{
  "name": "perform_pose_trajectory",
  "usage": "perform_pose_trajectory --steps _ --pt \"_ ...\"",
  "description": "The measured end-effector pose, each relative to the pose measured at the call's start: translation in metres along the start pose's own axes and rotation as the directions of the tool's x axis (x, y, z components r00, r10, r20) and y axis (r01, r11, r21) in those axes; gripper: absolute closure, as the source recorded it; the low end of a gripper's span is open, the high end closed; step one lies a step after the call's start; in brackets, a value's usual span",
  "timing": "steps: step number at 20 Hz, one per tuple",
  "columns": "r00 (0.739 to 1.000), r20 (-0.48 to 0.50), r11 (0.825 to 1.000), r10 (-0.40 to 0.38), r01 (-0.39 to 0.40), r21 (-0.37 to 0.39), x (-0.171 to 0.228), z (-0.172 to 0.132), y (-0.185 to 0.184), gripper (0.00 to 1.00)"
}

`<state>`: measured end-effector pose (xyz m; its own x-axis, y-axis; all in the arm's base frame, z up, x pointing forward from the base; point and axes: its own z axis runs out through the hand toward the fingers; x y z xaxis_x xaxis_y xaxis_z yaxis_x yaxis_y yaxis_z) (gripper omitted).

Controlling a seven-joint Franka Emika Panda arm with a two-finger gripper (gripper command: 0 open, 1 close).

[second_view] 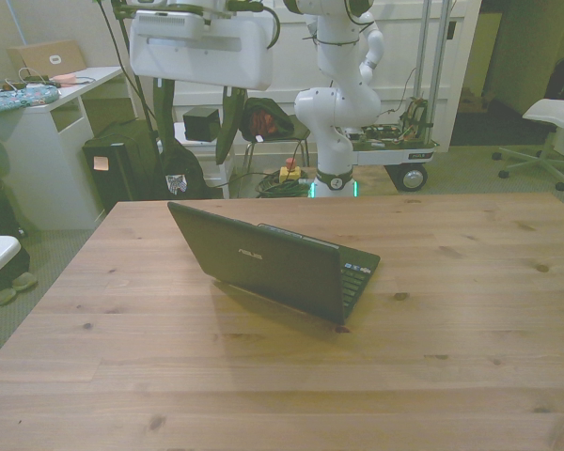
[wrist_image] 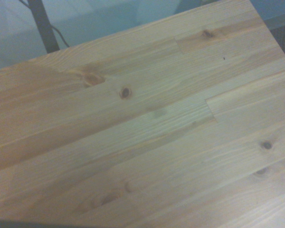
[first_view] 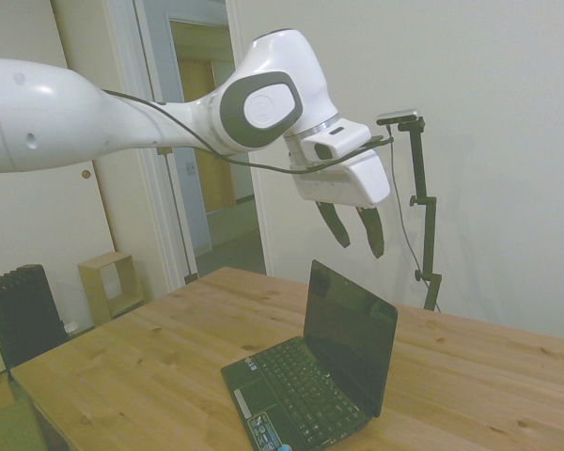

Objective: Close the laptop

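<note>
While the wooden table [first_view: 150,366] fills the wrist cam w/ bare planks, the laptop [first_view: 320,371] sits open on it, below the gripper [first_view: 355,235] and apart from it, lid upright, tilted slightly back. Gripper hangs above the lid's top edge, fingers spread wide, holding nothing.

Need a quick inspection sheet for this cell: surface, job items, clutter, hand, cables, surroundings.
Surface: wooden table, knotty planks, bare apart from the job item.
Job's things: laptop open, lid upright, not yet closed.
Clutter: nothing seen on the table.
Grippers: hand open, above the lid's top edge, clear of it.
Cables: black cable along the arm to the wrist.
Surroundings: white desk, office chair, radiator, doorway.
</note>
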<state>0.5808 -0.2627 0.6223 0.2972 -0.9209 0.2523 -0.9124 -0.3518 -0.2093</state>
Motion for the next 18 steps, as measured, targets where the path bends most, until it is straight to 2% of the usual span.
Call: perform_pose_trajectory --steps 6,11,12,18 --pt "0.998 0.064 1.0 0.012 -0.012 -0.006 0.013 0.059 -0.031 0.0" --pt "0.991 0.136 1.0 0.019 -0.018 -0.014 0.001 0.095 -0.039 0.0" --pt "0.989 0.149 1.0 0.017 -0.014 -0.019 -0.003 0.1 -0.039 1.0" --pt "0.98 0.199 0.998 0.024 -0.012 -0.059 -0.009 0.126 -0.02 1.0"
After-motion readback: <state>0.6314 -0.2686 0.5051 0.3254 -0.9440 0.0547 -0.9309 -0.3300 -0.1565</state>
